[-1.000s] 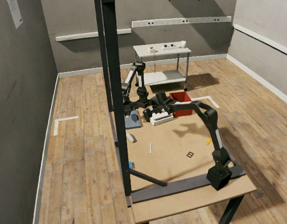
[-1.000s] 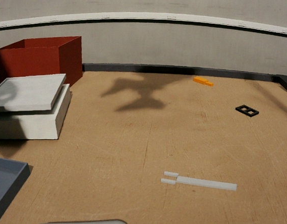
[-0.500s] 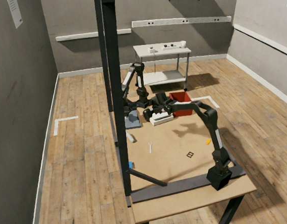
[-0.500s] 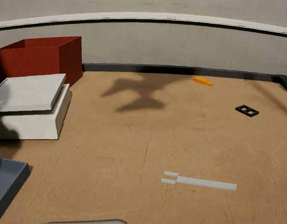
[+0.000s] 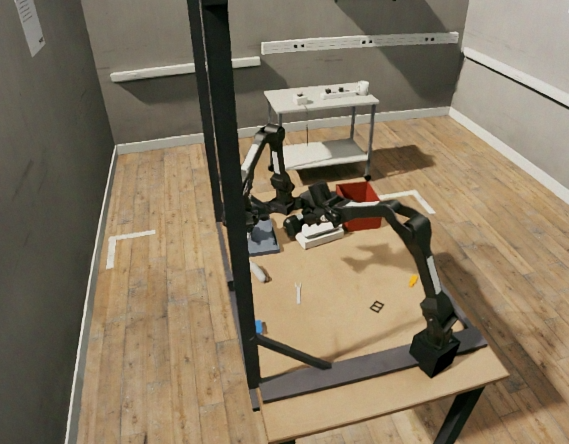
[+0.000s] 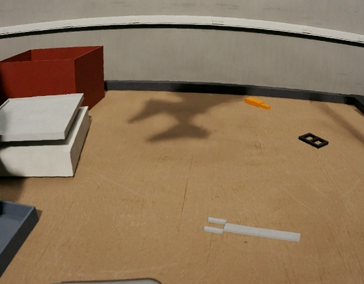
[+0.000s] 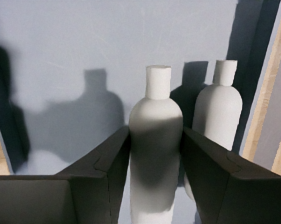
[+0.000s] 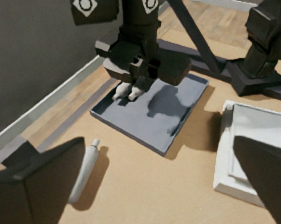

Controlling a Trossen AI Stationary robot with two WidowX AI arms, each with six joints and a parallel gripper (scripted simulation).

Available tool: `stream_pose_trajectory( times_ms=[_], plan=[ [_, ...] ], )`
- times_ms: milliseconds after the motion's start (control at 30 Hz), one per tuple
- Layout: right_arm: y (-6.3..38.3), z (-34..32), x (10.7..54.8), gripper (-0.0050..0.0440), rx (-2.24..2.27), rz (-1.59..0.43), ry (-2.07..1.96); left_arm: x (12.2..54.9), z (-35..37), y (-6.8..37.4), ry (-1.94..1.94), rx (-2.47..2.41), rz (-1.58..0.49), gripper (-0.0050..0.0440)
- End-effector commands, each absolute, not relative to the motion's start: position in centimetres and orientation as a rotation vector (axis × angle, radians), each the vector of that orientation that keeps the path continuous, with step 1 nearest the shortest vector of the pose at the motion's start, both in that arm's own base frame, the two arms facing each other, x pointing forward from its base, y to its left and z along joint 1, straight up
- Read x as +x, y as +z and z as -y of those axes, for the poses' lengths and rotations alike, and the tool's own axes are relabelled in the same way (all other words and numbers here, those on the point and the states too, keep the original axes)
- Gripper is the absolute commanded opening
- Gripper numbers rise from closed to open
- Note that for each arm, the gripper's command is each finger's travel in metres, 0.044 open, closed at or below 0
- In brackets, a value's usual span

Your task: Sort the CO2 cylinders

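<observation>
My left gripper (image 7: pixel 154 133) (image 8: pixel 140 88) (image 5: pixel 257 218) is shut on a white CO2 cylinder (image 7: pixel 157 95) (image 8: pixel 137 92) and holds it low over the blue-grey tray (image 7: pixel 66 60) (image 8: pixel 176 115) (image 5: pixel 268 242) (image 6: pixel 8 224). A second cylinder (image 7: pixel 218 107) (image 8: pixel 122 91) lies on the tray floor right beside it. A third cylinder (image 8: pixel 86 167) (image 5: pixel 258 272) lies on the table in front of the tray. My right gripper (image 8: pixel 158 142) (image 5: pixel 294 223) is open and empty, hovering between the tray and the white scale (image 5: pixel 318 236) (image 6: pixel 34 134). The red scrap bin (image 5: pixel 360 200) (image 6: pixel 50 73) stands behind the scale.
A white wrench (image 5: pixel 298 292) (image 6: pixel 251 230), an orange piece (image 5: pixel 413 280) (image 6: pixel 257 103) and a small black frame (image 5: pixel 377 306) (image 6: pixel 313 140) lie on the table. A dark upright post (image 5: pixel 233 200) stands at the table's left edge, near the tray.
</observation>
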State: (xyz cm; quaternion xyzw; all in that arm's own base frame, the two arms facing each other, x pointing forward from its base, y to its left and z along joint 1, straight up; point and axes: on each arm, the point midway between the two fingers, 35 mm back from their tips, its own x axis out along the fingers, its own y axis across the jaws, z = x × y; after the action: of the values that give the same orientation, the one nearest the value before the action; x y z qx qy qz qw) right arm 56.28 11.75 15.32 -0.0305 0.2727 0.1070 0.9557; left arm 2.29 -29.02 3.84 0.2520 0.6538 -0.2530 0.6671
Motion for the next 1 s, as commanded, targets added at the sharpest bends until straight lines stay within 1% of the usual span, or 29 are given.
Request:
stream_pose_trajectory(
  times_ms=[0, 300, 500, 933, 967],
  plan=[
    [17.3, -11.8, 56.4, 0.0440, -0.058, -0.516, 0.217, 2.2, 28.8, 4.0, -0.591, 0.547, -1.462, -0.0050],
    [17.3, -11.8, 56.4, 0.0440, -0.058, -0.516, 0.217, 2.2, 28.5, 1.8, -0.574, 0.566, -1.472, -0.0050],
    [17.3, -11.8, 56.4, 0.0440, -0.058, -0.516, 0.217, 2.3, 29.9, 2.1, -0.588, 0.550, -1.463, -0.0050],
    [17.3, -11.8, 56.4, 0.0440, -0.058, -0.516, 0.217, 2.3, 29.6, 2.2, -0.589, 0.549, -1.463, -0.0050],
    [17.3, -11.8, 56.4, 0.0440, -0.058, -0.516, 0.217, 2.3, 29.6, 2.2, -0.589, 0.549, -1.463, 0.0024]
  ],
)
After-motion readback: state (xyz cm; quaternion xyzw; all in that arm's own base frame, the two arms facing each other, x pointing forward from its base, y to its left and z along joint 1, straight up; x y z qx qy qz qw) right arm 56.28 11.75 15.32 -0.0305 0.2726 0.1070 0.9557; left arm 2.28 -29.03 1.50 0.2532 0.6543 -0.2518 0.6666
